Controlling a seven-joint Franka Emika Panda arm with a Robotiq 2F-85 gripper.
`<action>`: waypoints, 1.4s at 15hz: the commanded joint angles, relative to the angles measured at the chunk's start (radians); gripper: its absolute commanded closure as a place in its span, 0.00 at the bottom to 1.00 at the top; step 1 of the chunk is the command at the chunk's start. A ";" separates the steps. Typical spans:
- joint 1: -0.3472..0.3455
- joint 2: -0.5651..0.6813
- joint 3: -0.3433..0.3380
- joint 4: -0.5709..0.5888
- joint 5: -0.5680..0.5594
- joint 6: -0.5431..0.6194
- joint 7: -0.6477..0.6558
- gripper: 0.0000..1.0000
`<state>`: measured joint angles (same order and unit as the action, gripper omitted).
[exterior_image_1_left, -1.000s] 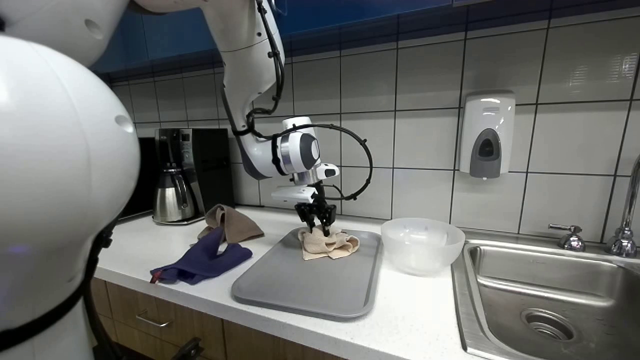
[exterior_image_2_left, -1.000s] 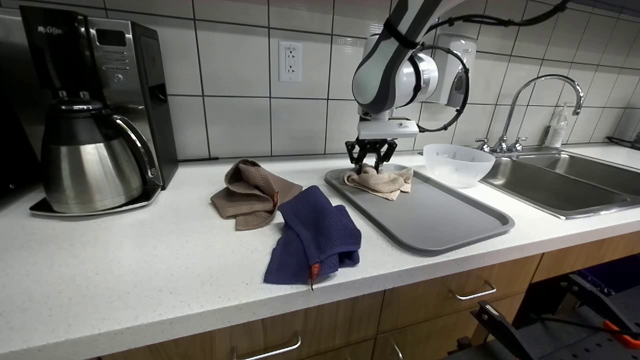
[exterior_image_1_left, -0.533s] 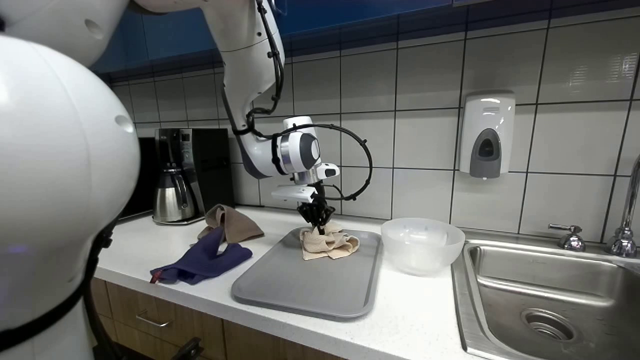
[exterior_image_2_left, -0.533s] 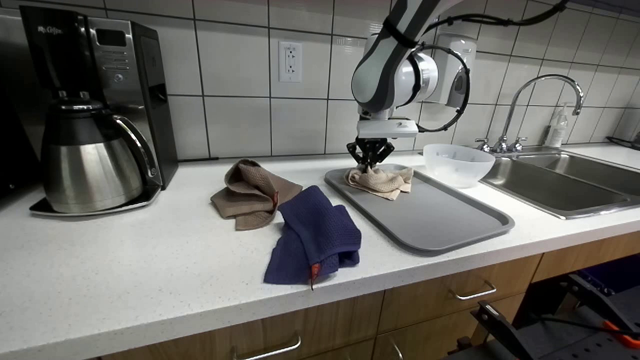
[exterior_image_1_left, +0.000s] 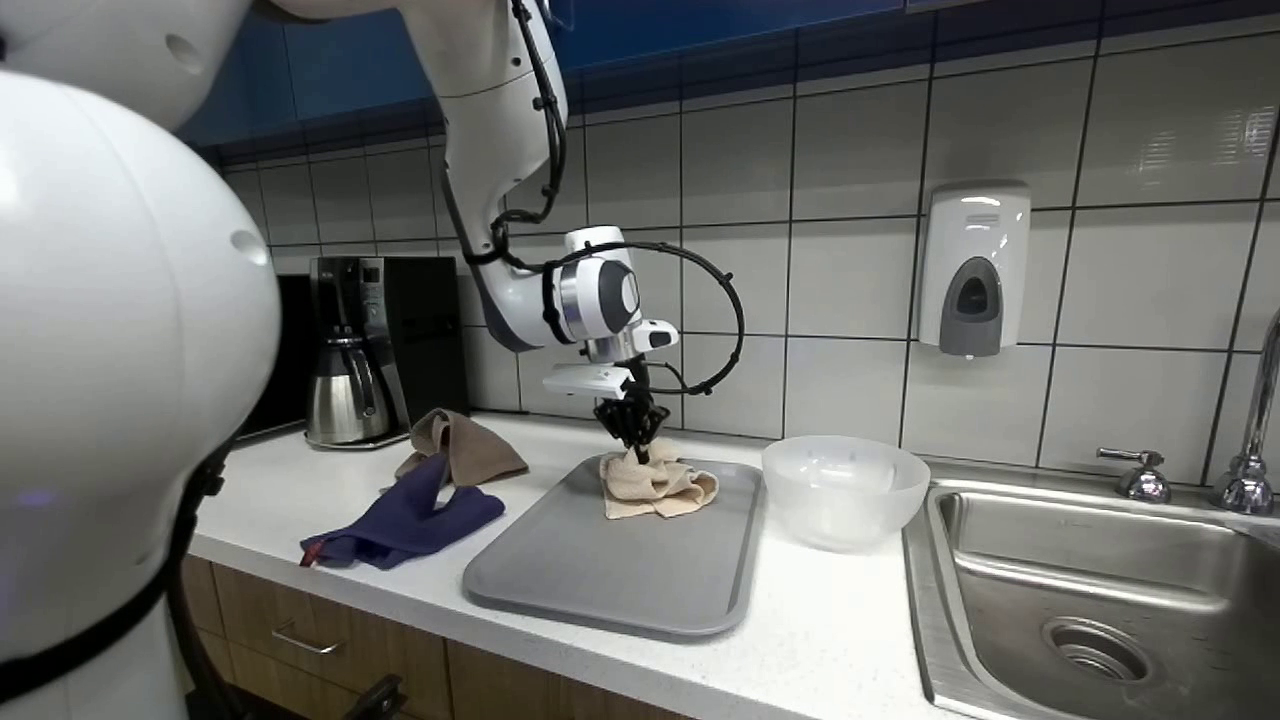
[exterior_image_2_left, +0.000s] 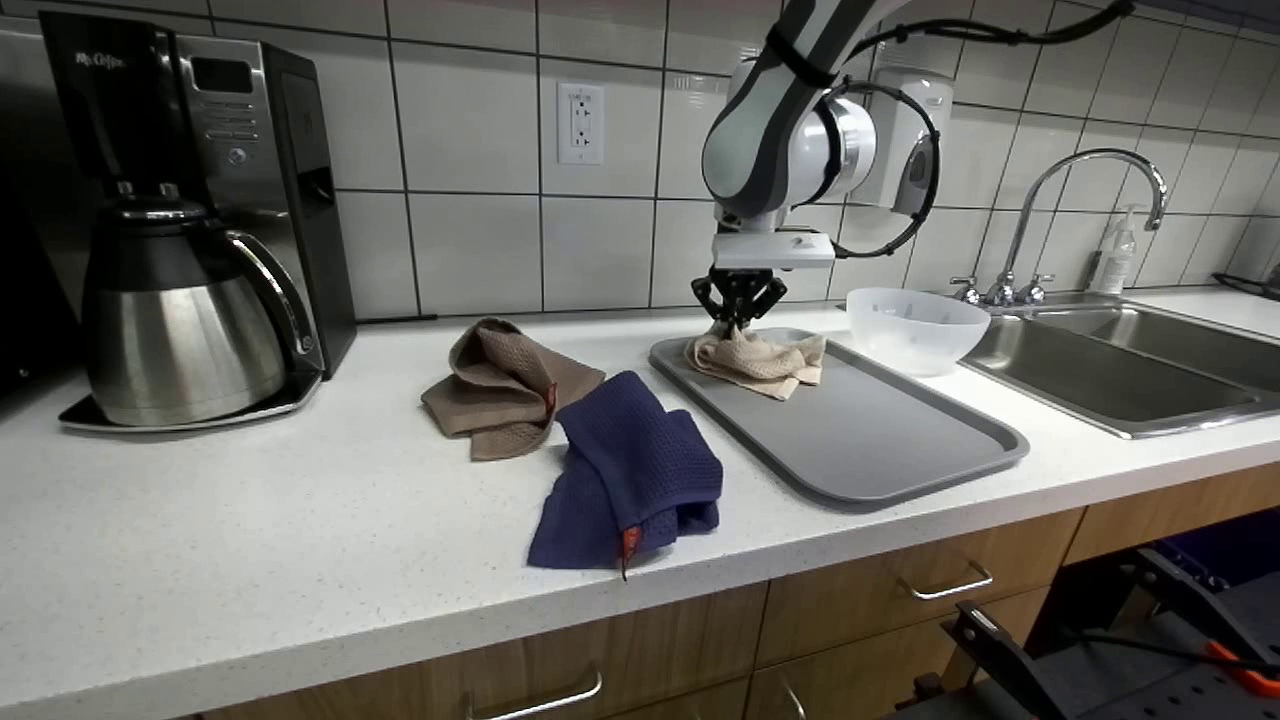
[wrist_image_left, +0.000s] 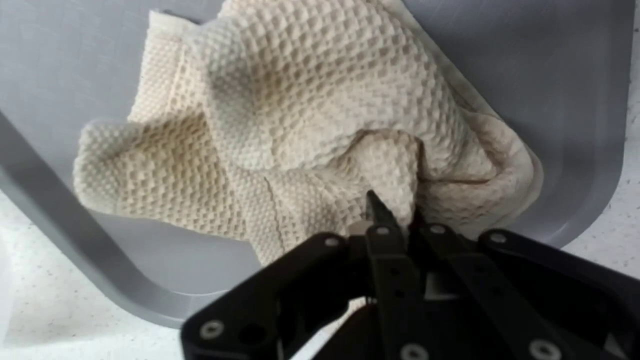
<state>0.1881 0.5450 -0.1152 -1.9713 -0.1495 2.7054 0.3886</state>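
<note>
My gripper (exterior_image_1_left: 641, 452) points down at the far end of the grey tray (exterior_image_1_left: 610, 570), with its fingers closed together on a raised fold of the beige waffle cloth (exterior_image_1_left: 662, 492). In an exterior view the gripper (exterior_image_2_left: 734, 322) is at the cloth's (exterior_image_2_left: 768, 365) left part, and most of the cloth still lies crumpled on the tray (exterior_image_2_left: 880, 455). In the wrist view the fingers (wrist_image_left: 395, 217) pinch a fold of the cloth (wrist_image_left: 320, 100); the right fingertip is partly hidden by the cloth. A brown cloth (exterior_image_2_left: 510, 390) and a navy cloth (exterior_image_2_left: 630, 470) lie beside the tray on the counter.
A translucent bowl (exterior_image_1_left: 845, 495) stands beside the tray, between it and the steel sink (exterior_image_1_left: 925, 600). A coffee maker with a steel carafe (exterior_image_2_left: 185, 310) stands at the counter's other end. The tiled wall (exterior_image_2_left: 470, 250) rises close behind the gripper.
The gripper fingers were apart over the beige cloth one second ago and have closed on a fold of it. The gripper has since risen slightly, drawing the pinched fold up.
</note>
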 joint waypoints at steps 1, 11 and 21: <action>0.013 -0.046 -0.007 -0.016 0.009 -0.004 0.002 0.98; 0.015 -0.106 -0.009 -0.012 -0.002 0.018 0.011 0.98; 0.010 -0.079 -0.007 0.057 0.007 0.031 0.013 0.98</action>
<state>0.1936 0.4590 -0.1161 -1.9454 -0.1496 2.7357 0.3914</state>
